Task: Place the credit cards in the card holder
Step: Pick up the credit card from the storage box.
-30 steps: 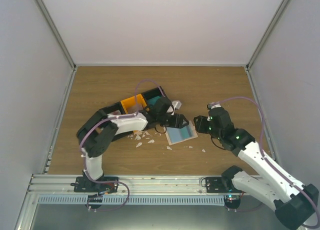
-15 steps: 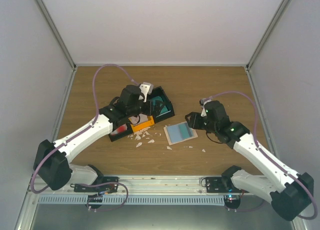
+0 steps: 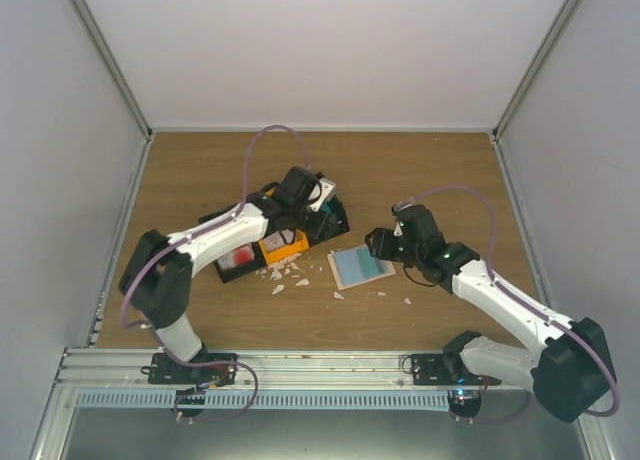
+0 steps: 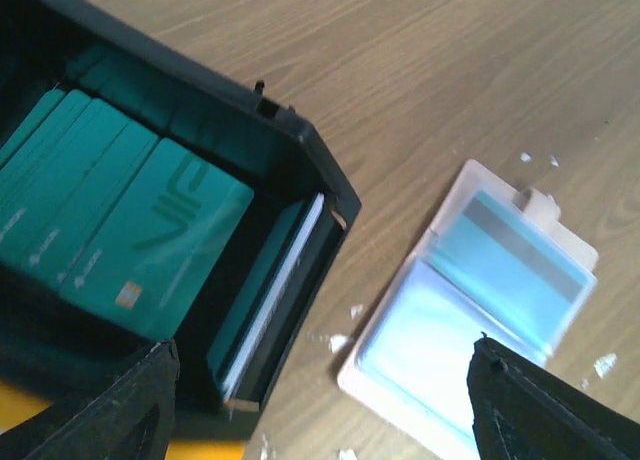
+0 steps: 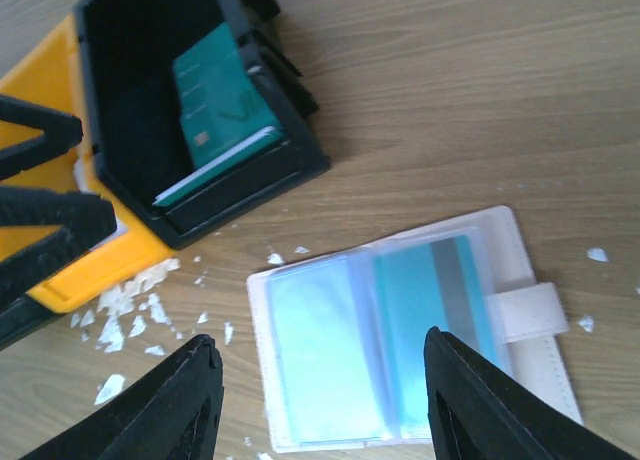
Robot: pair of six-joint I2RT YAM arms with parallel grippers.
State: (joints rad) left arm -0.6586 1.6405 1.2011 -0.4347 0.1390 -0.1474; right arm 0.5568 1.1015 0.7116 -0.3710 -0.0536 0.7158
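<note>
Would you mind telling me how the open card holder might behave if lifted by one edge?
The card holder lies open in two hinged halves, so it would probably fold or flop. Its inside looks glossy, likely slippery. Thin and flat, it would probably slide when pushed.

I'm looking down on a brown wood-grain tabletop (image 3: 420, 170), boxed in on three sides. There is a plain white back wall panel (image 3: 320, 50), a plain white left wall panel (image 3: 60, 200) and a plain white right wall panel (image 3: 590, 160). A grey metal corner post (image 3: 110, 58) lines the left seam. A slotted aluminium rail (image 3: 330, 365) spans the near edge. The light is soft and even, and my wrist views show a pale sheen on the wood.
</note>
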